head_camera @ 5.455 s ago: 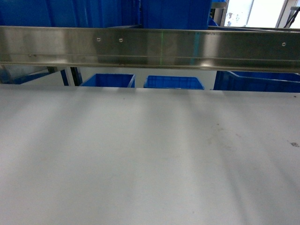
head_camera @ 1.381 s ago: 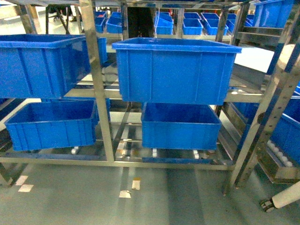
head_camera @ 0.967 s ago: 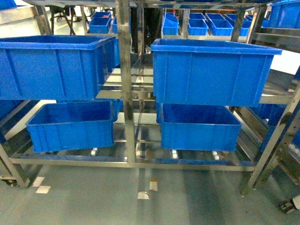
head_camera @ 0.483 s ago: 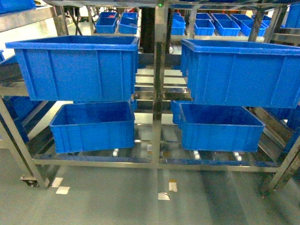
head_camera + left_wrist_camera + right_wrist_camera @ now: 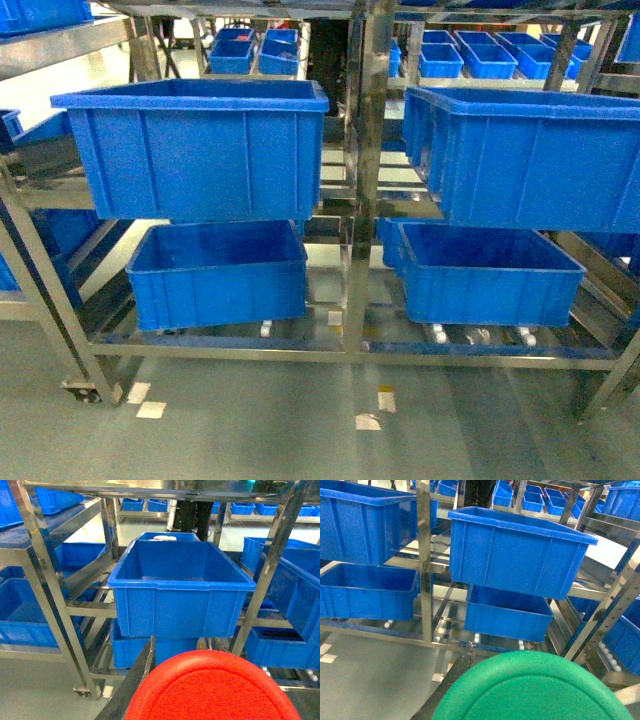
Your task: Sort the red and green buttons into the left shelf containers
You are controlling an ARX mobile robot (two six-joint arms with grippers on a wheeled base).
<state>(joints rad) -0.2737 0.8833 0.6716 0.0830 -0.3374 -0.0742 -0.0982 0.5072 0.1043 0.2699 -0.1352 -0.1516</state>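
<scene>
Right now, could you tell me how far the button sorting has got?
No button visibly dropped yet. In hand: a red button fills the left wrist view and a green button the right wrist view. Left: placing both into the blue bins on the shelf ahead.

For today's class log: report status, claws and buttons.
Left wrist view: red button cap fills the foreground, claw partly seen. Right wrist view: green button cap, same. Blue bins on steel shelf dead ahead; nothing blocking.

Nothing here can be read. The blue bins (image 5: 200, 150) carry no labels or numbers, the steel shelf frame (image 5: 365, 180) shows no signs, and the pale tape patches on the floor (image 5: 150, 409) are blank.
</scene>
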